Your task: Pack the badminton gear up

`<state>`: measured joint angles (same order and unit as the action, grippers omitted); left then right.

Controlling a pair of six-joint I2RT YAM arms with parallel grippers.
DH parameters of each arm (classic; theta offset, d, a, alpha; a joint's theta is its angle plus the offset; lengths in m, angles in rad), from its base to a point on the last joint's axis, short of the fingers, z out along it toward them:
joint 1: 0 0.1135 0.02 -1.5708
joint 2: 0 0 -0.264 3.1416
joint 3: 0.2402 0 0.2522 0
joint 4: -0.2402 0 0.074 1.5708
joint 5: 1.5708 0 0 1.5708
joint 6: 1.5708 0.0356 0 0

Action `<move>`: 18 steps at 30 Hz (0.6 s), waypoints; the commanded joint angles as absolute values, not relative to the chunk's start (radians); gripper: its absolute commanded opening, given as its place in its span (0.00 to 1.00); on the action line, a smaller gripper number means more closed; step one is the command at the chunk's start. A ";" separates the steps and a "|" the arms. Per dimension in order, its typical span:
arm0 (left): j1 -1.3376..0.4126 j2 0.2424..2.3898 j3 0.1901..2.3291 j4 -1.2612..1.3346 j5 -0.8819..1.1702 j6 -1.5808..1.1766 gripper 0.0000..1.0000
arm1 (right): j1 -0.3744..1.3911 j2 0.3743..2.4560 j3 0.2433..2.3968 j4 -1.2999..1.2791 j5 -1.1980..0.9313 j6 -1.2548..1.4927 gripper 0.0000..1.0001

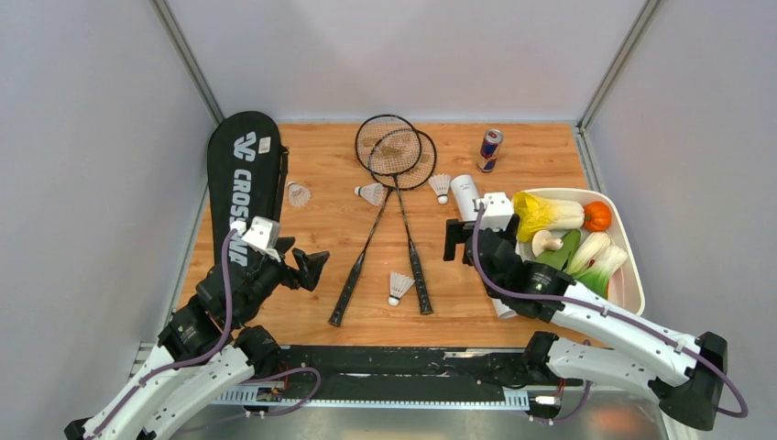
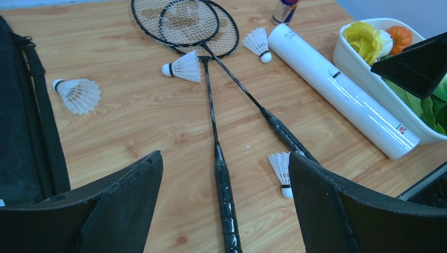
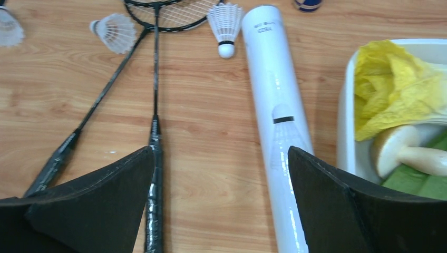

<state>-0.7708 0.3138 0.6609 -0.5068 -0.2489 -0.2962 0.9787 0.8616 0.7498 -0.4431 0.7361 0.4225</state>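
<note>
Two black rackets (image 1: 394,151) lie crossed mid-table, heads far, handles near. Several white shuttlecocks (image 1: 399,286) lie around them. The white tube (image 1: 465,192) lies right of the rackets, partly under my right arm. The black CROSSWAY bag (image 1: 243,174) lies flat at the far left. My left gripper (image 1: 307,269) is open and empty beside the bag's near end; in the left wrist view its jaws (image 2: 225,156) straddle a racket handle (image 2: 224,195) from above. My right gripper (image 1: 476,240) is open and empty; in its wrist view (image 3: 220,150) it hovers between a racket handle (image 3: 154,174) and the tube (image 3: 274,105).
A red-and-blue drink can (image 1: 489,149) stands at the far right of the rackets. A white tray (image 1: 630,284) of vegetables sits at the right edge, close beside the tube. Grey walls enclose the table on three sides.
</note>
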 commanded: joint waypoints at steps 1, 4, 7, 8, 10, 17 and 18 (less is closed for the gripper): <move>-0.773 0.318 0.672 -0.492 -0.243 -0.274 0.94 | 0.978 0.944 0.826 -0.465 0.929 0.358 1.00; -0.773 0.315 0.674 -0.494 -0.236 -0.277 0.94 | 0.938 1.061 0.876 -0.518 0.937 0.308 0.97; -0.772 0.308 0.672 -0.487 -0.233 -0.279 0.94 | 0.876 1.182 0.908 -0.546 0.910 0.268 0.93; -0.773 0.308 0.672 -0.487 -0.234 -0.278 0.94 | 0.849 1.213 0.913 -0.546 0.882 0.252 0.91; -0.773 0.308 0.672 -0.488 -0.232 -0.278 0.93 | 0.777 1.274 0.917 -0.547 0.815 0.232 0.90; -0.773 0.295 0.672 -0.487 -0.234 -0.280 0.93 | 0.663 1.414 0.947 -0.579 0.578 0.170 0.97; -0.772 0.293 0.670 -0.486 -0.232 -0.279 0.93 | 0.659 1.431 0.951 -0.579 0.584 0.160 0.97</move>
